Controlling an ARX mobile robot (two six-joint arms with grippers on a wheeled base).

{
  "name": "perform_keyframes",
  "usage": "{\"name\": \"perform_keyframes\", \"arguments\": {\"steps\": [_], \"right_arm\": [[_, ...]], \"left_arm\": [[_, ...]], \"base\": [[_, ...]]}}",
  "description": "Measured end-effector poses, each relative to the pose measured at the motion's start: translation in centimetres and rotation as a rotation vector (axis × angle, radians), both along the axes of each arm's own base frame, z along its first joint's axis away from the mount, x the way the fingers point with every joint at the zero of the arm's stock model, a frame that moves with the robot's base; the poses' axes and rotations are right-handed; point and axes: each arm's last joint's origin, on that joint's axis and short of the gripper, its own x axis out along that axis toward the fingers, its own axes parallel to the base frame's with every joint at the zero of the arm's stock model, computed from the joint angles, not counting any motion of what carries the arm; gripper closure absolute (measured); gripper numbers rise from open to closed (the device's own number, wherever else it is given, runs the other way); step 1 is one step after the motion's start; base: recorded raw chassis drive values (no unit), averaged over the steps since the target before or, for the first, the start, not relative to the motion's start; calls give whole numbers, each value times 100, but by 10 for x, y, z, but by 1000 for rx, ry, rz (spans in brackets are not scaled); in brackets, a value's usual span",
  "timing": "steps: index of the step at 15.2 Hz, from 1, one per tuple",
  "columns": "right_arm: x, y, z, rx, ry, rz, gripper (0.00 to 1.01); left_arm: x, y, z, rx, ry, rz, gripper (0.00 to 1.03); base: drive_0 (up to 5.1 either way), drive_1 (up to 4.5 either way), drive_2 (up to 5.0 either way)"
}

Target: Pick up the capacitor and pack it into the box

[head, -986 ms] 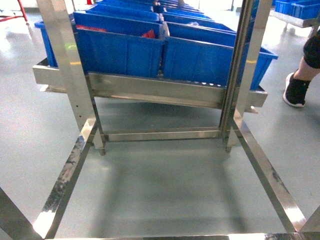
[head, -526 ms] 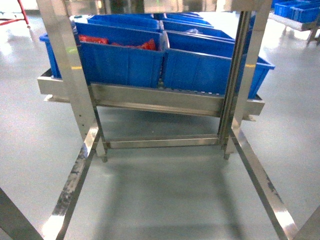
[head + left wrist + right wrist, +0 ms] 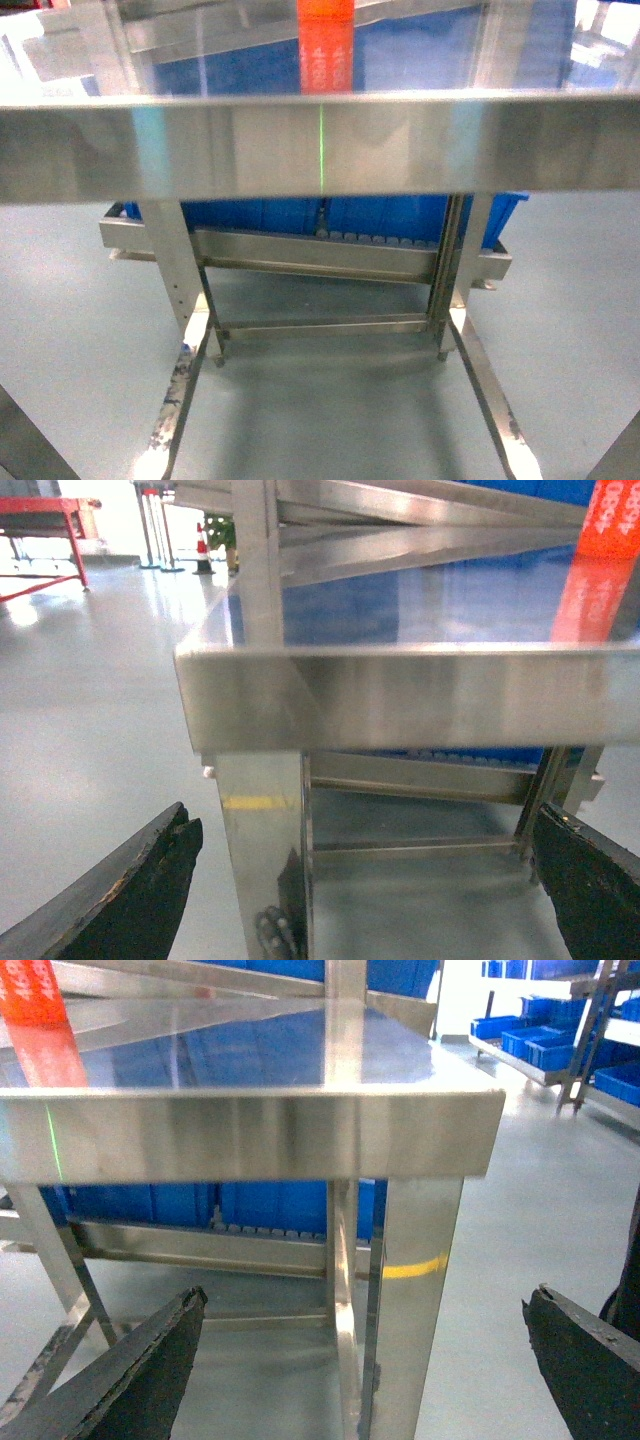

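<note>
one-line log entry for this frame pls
phase: approach | head: steel table edge fills view, blue bins behind | left tool: open, empty | right tool: open, empty | box: not in view | capacitor: in view

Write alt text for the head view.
A steel table edge fills the upper frame, its top reflecting blue and an orange strip. Below it stand blue bins on a steel rack, over grey floor. No hand shows.
</note>
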Motion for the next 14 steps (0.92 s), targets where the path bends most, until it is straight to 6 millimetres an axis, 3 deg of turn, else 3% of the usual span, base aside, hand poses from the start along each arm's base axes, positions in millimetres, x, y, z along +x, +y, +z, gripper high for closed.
{"name": "perform_keyframes", "arguments": {"steps": [14], "right_arm": [[0,0,1,-1,-11,1,3]], "left_arm": [[0,0,2,0,-13,2,5]], "base": [[0,0,0]]}}
